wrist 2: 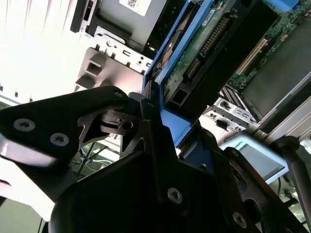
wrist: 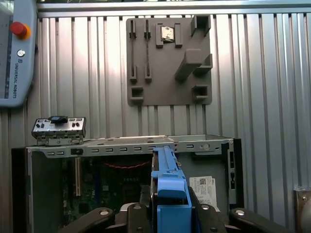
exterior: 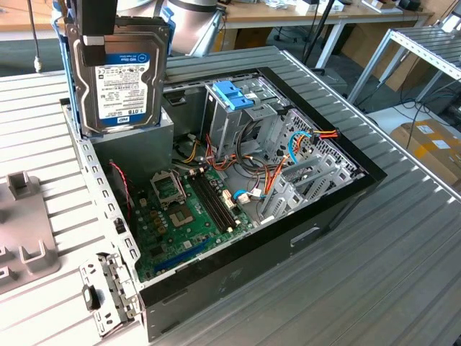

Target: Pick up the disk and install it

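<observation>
The disk (exterior: 121, 79) hangs upright, label side facing the exterior view, with blue rails along its edges, over the back corner of the open computer case (exterior: 324, 216) on the exterior view's left. My gripper (exterior: 97, 34) is shut on its upper end. In the first wrist view the disk's blue tab end (wrist: 168, 187) sits between my gripper's (wrist: 170, 216) black fingers, above the case's metal rim. The second wrist view shows the disk's green circuit-board side (wrist 2: 206, 51) and a blue rail clamped in my gripper (wrist 2: 158, 124).
Inside the case are a motherboard (exterior: 191, 205), loose cables and a tall metal drive cage with a blue handle (exterior: 234, 94). A grey fixture plate (wrist: 170, 60), a small metal bracket (wrist: 58, 130) and a teach pendant (wrist: 17, 53) lie on the ribbed table.
</observation>
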Robot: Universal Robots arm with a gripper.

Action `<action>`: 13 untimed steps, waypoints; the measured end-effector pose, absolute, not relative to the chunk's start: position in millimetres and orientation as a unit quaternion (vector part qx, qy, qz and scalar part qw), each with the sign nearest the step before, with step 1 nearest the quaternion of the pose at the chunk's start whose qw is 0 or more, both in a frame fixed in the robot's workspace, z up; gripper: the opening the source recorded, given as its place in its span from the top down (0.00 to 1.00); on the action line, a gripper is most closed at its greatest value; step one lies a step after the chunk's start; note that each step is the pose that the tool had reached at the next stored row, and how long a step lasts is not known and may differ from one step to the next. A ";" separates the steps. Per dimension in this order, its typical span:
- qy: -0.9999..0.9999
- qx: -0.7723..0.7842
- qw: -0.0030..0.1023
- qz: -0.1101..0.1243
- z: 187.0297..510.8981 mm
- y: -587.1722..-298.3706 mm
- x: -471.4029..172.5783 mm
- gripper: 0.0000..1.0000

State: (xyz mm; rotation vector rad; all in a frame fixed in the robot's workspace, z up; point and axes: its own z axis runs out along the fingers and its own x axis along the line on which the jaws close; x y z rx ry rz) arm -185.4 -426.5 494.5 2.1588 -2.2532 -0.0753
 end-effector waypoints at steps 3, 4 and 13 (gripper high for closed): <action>-0.722 0.692 0.010 -0.024 494.5 -428.9 -182.4 0.63; -0.722 0.692 0.010 -0.024 494.5 -429.5 -181.8 0.63; -0.722 0.692 0.010 -0.024 494.4 -434.6 -175.1 0.63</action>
